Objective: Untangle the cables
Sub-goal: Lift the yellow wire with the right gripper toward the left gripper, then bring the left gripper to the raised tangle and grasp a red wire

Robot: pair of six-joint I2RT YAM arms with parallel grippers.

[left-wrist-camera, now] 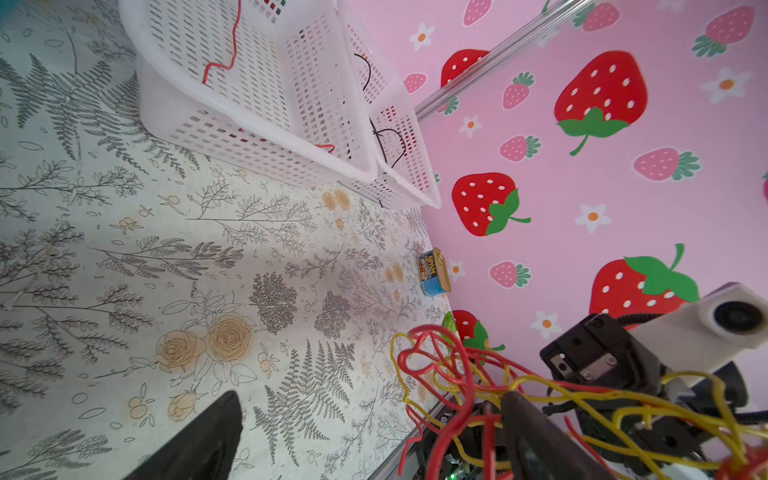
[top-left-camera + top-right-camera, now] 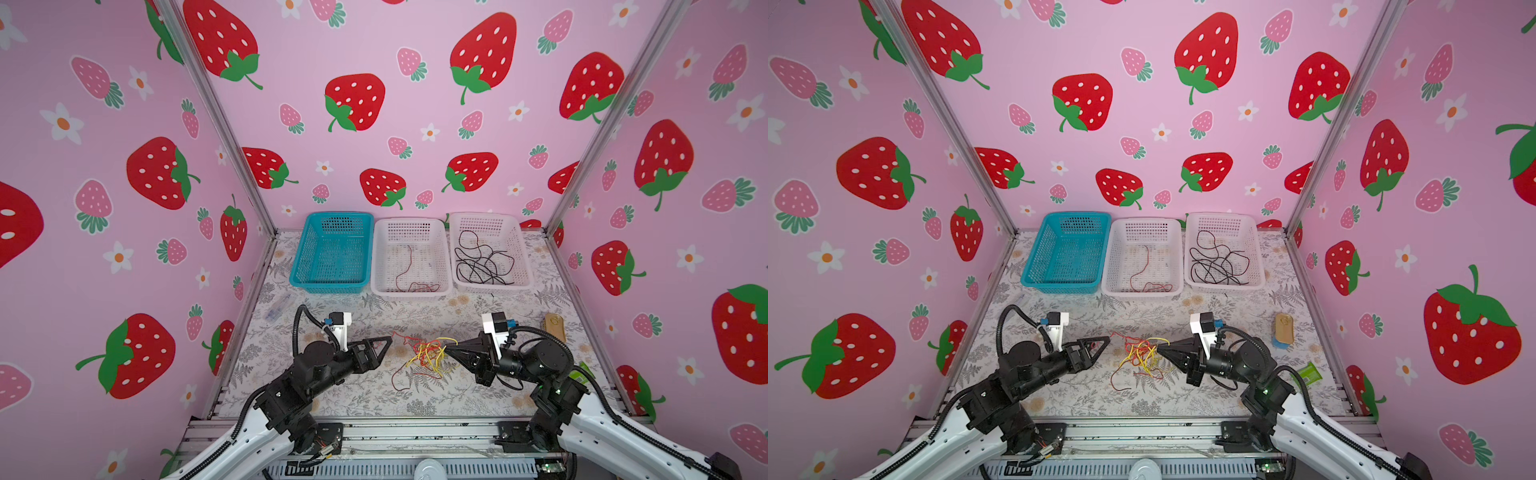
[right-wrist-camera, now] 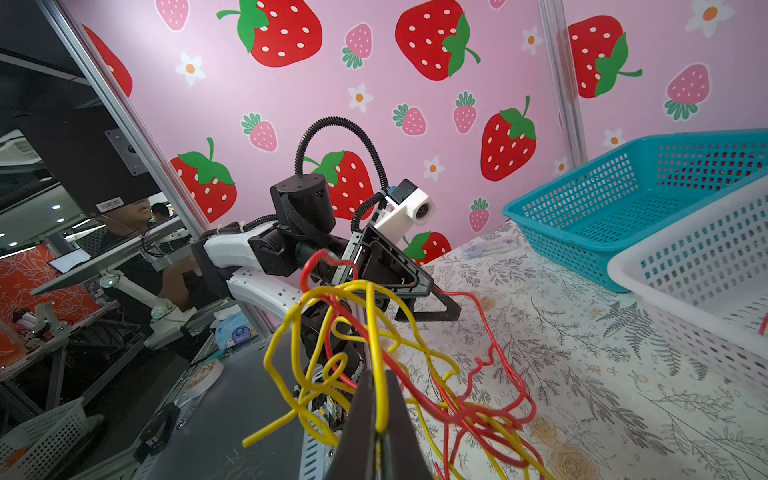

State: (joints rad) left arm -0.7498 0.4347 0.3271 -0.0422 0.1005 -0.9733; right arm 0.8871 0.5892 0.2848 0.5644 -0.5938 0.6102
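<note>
Centre of the table, low in both top views: a tangle of red and yellow cables sits between the two grippers. The right gripper enters from the right of the frame, jaws pressed together on a yellow cable at the tangle's edge. The right wrist view shows that strand running straight down into the closed fingers at bottom centre. Judged purpose: an anchor, so the knot stays put while the other arm draws a strand out.

The left gripper faces the tangle from the left, jaws spread and gripping nothing. A red strand ends by its upper fingertip; contact cannot be told from above. It is probably lined up to take that strand.

Row of three at the top of the table:
- The blue basket holds nothing visible.
- The middle white basket holds one red cable.
- The right white basket holds black cables.

Sorting by colour appears to be the scheme, so blue likely awaits yellow.

View differences:
- The top views give the layout and a red tail lying flat below the tangle.
- Only the wrist views show loops standing up off the surface.
- The left wrist view, lower right, shows the nearest loops against one spread finger. Whether they lie inside the gap cannot be told.
- That view also shows a Spam tin by the wall, its label readable only there.
</note>
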